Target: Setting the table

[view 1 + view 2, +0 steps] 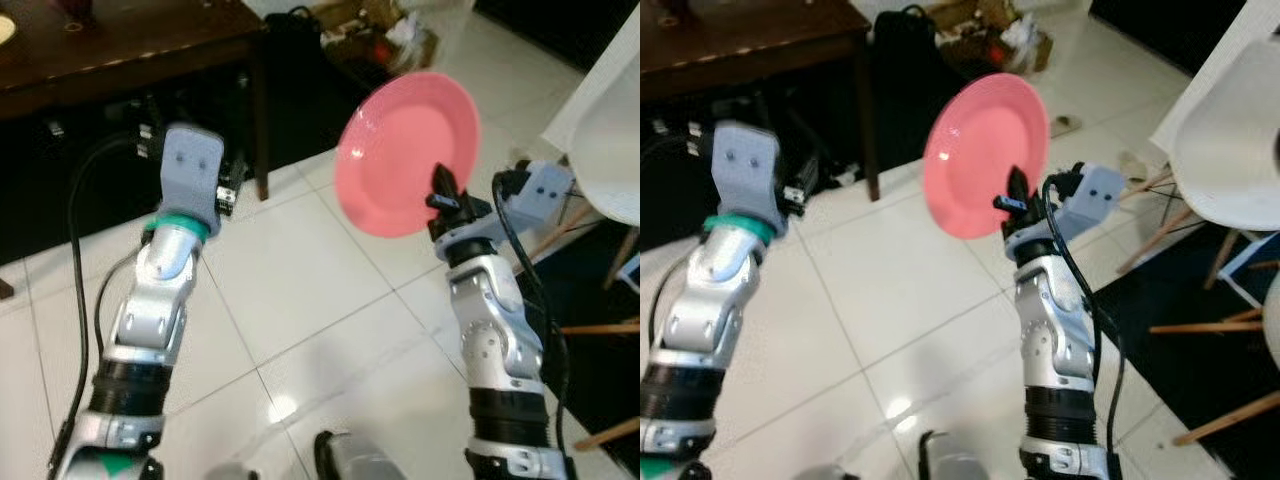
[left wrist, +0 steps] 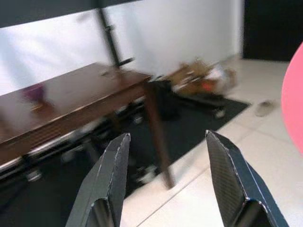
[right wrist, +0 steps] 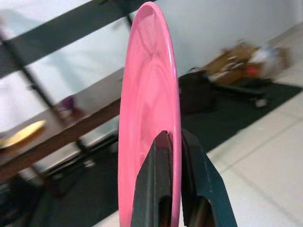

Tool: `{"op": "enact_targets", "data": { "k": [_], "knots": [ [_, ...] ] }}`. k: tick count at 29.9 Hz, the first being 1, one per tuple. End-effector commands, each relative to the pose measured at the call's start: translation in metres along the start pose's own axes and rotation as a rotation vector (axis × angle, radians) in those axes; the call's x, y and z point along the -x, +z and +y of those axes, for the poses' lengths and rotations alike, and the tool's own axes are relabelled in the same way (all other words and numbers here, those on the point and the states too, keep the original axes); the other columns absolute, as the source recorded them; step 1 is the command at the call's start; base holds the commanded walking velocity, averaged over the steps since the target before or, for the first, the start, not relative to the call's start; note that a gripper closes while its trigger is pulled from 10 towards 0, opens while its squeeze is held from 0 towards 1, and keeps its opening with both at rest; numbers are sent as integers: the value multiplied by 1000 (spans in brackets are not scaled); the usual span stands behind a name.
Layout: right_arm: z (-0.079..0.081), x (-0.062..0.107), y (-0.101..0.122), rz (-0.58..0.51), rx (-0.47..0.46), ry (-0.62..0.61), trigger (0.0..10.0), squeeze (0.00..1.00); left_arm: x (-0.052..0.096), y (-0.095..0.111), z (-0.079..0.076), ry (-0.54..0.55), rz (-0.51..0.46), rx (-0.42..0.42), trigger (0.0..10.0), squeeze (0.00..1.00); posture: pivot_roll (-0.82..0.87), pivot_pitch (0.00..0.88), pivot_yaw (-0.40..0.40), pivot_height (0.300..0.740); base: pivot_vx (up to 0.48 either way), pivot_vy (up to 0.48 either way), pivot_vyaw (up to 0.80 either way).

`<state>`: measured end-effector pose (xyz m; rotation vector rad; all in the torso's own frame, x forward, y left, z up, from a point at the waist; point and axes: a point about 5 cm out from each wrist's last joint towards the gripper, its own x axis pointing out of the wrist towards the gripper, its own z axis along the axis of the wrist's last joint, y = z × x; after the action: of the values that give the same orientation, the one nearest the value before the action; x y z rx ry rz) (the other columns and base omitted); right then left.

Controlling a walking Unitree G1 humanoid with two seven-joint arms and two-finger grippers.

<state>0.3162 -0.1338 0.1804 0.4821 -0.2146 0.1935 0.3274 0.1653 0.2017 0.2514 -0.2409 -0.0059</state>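
A pink plate (image 1: 405, 150) is held upright on its edge over the white tiled floor, with my right gripper (image 1: 443, 190) shut on its lower rim. In the right wrist view the plate (image 3: 149, 118) stands edge-on between the two black fingers (image 3: 156, 184). My left gripper (image 2: 165, 165) is raised at the left, open and holding nothing, and points toward the dark wooden table (image 2: 80, 99). A yellow plate (image 3: 21, 134) and a small purple cup (image 2: 34, 91) sit on that table.
The table (image 1: 130, 50) stands ahead at the left, with cables and gear beneath it. A black bag (image 1: 908, 60) and cardboard clutter (image 1: 990, 35) lie beyond it. A white chair (image 1: 1230, 150) with wooden legs stands at the right on a dark rug.
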Motion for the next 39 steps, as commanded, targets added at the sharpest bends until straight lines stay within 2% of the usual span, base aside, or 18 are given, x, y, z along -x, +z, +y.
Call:
{"op": "enact_targets", "data": {
  "k": [1,7,13,17,20,22,28,39],
  "knots": [
    [5,-2,-5,24,-1,33,10000,0,2,-12,10,69,52,-15,10000,0,74,16,7,740,409,0,0],
    [11,-6,-3,7,25,70,10000,0,-1,-13,15,119,53,-22,10000,0,69,6,6,740,480,0,0],
    [11,-7,6,-24,25,87,10000,0,-4,-11,9,119,35,-15,10000,0,62,0,7,740,480,0,0],
    [10,-8,16,-73,-31,72,10000,0,-5,-7,4,96,4,-27,10000,0,62,0,10,740,480,0,0],
    [7,-12,26,-121,-126,56,10000,0,-6,-3,1,83,-23,-33,10000,0,63,0,11,740,480,0,0],
    [7,-12,26,-121,-126,56,10000,0,-6,-3,1,83,-23,-33,10000,0,63,0,11,740,480,0,0],
    [4,-14,33,-148,-201,47,10000,0,-6,-1,-1,78,-34,-33,10000,0,64,0,12,740,480,0,0],
    [3,-15,39,-179,-239,43,10000,0,-8,3,-5,61,-61,-37,10000,0,63,0,17,740,480,0,0]
  ]
}}
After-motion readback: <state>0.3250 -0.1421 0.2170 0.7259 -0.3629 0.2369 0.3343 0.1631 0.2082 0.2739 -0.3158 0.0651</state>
